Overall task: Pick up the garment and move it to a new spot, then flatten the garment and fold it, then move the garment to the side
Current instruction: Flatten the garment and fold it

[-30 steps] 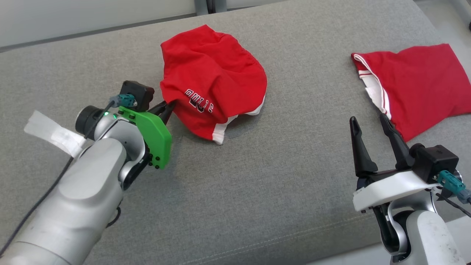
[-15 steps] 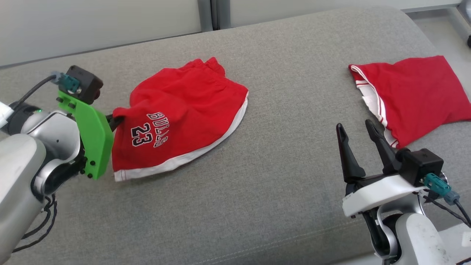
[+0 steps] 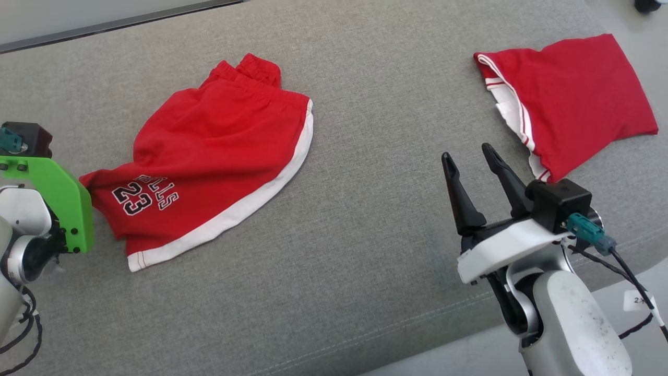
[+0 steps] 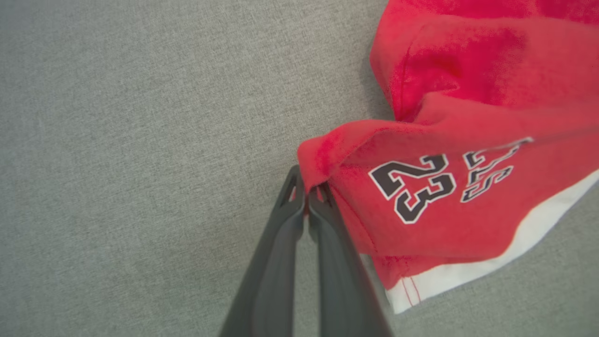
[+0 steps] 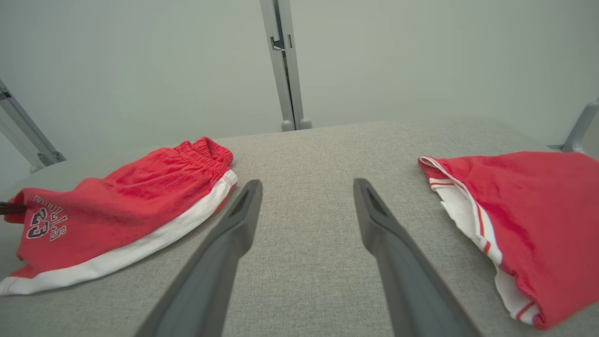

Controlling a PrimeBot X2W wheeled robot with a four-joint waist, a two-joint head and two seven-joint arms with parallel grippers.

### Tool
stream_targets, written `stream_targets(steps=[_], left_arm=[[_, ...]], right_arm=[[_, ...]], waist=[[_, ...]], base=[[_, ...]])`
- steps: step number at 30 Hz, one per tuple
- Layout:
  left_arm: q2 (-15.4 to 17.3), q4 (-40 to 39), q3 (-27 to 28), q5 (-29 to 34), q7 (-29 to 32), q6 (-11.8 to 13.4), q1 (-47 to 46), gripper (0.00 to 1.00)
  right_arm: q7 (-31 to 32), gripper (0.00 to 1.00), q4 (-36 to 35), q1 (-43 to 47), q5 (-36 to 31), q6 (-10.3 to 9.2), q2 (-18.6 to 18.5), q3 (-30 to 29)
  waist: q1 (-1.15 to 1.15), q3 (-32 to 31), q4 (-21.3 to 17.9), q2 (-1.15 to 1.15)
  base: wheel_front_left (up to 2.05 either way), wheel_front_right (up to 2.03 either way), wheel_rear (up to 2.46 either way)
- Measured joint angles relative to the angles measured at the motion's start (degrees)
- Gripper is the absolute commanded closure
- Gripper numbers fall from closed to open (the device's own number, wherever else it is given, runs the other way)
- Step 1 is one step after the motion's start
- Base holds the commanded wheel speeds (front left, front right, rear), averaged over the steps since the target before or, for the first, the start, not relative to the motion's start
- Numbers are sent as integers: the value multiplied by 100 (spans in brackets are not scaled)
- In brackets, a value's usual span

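- Shorts (image 3: 209, 146) lie left on the grey cushion (image 3: 365, 235), corner pinched by the closed left claw (image 4: 306, 187), likely to tug them flat.
- Right claw (image 3: 468, 154) hovers open and empty, near right.

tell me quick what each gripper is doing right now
Left gripper: shut on the red shorts.
Right gripper: open, holding nothing.
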Motion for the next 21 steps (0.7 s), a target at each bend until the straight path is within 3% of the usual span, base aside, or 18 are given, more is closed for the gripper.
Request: stream_targets(steps=[2,3,4,5,12,17,21], left_arm=[[-52,159,8,55,-141,55,-3,98],[-96,218,9,108,-235,84,-6,65],[-146,294,8,127,-305,94,-12,21],[-199,352,2,129,-346,96,-13,0],[-511,535,-121,342,-806,-41,-162,0],[-883,149,-124,635,-1659,-75,-287,0],[-1193,-544,-181,946,-2601,135,-69,0]], right_arm=[[8,0,168,-152,-9,0,2,36],[16,0,253,-237,-31,0,1,45],[37,0,345,-322,-42,0,2,55],[60,0,439,-404,-51,0,3,66],[218,0,1131,-988,181,0,5,179],[466,0,1958,-1545,713,0,-122,91],[719,0,2942,-2108,1224,-3,-348,-108]], waist=[[0,56,29,0],[0,73,60,0],[0,84,97,0],[0,93,139,0],[0,64,584,0],[0,22,1011,0],[0,-11,1545,0]], base=[[0,0,0],[0,0,0],[0,0,0],[0,0,0],[0,0,0],[0,0,0],[0,0,0]])
